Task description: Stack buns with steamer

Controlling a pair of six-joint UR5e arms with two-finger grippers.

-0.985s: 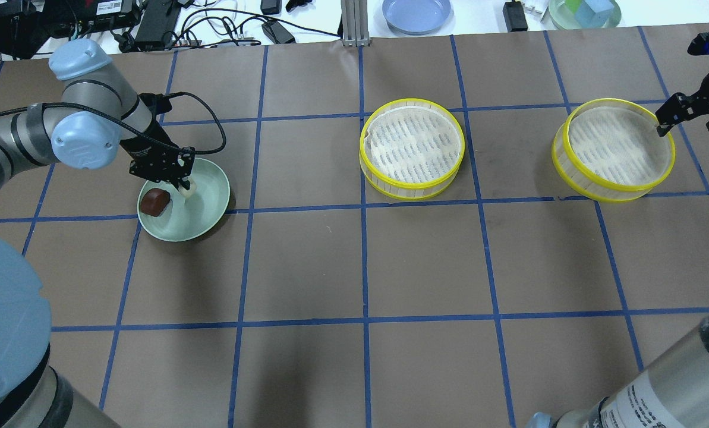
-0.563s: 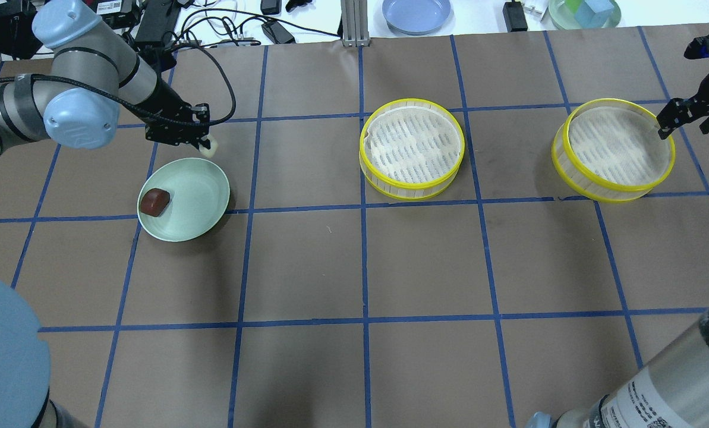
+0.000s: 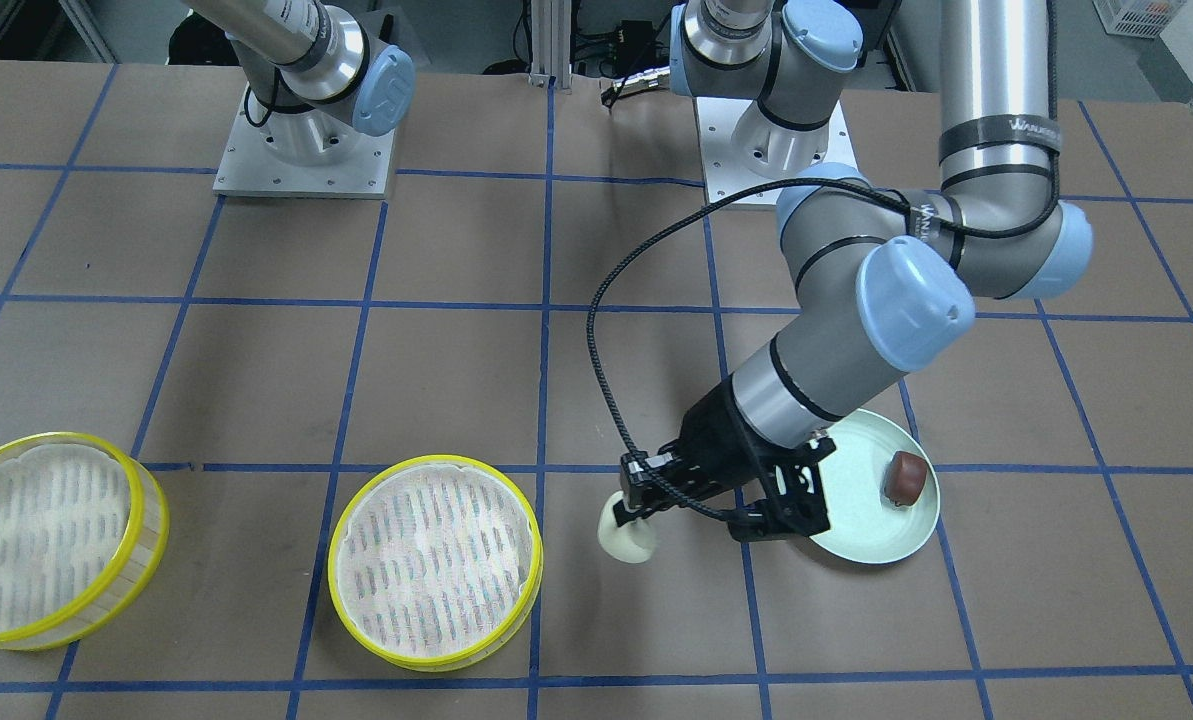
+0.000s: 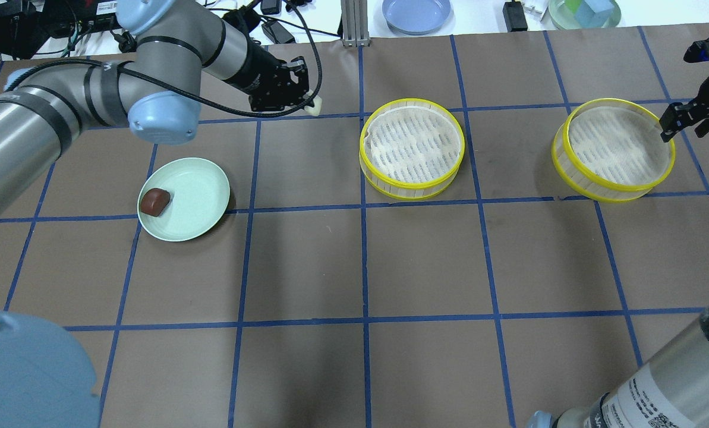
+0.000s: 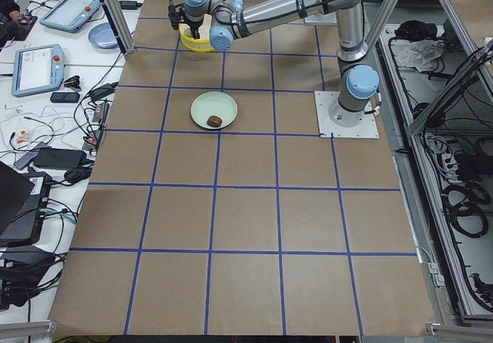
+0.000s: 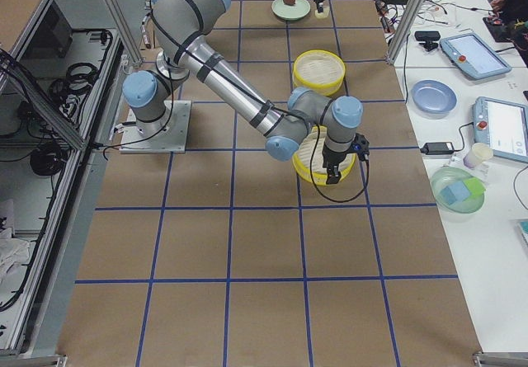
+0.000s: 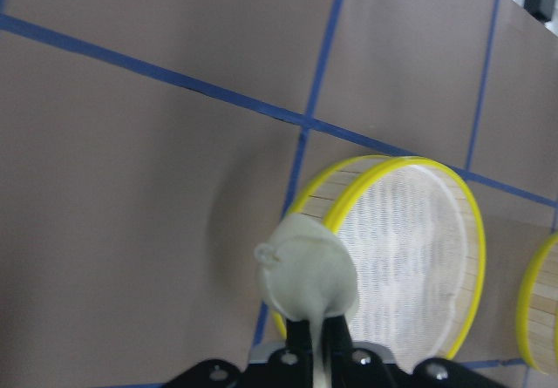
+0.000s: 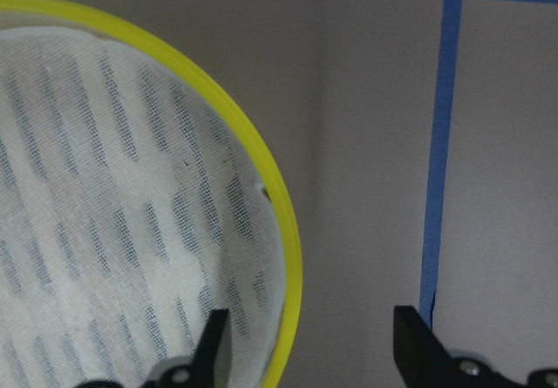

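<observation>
Brown paper marked with a grid of blue tape covers the counter (image 4: 306, 267). On it sit a pale green plate (image 4: 202, 190) and two yellow-rimmed steamer trays lined with white mesh.

Seen from overhead, the middle steamer (image 4: 412, 148) lies just past the counter's centre toward 12 o'clock. The right steamer (image 4: 618, 150) is well apart from it at 3 o'clock, and the plate is well apart at 9 o'clock.

The dark reddish-brown bun (image 4: 155, 201) rests inside the plate, near the rim at the plate's 9 o'clock.

The left jaws are clamped on the cream-white bun (image 4: 313, 106) and hold it off the counter, between the plate and the middle steamer. It hangs at about 10 o'clock from that steamer. The left wrist view shows the bun pinched from below, with the steamer's rim just behind it.

The right jaws are apart at the right steamer's 2 o'clock edge. In the right wrist view one finger (image 8: 214, 344) is over the mesh and the other is over bare counter, with the yellow rim between them. Whether they touch the rim cannot be told.
</observation>
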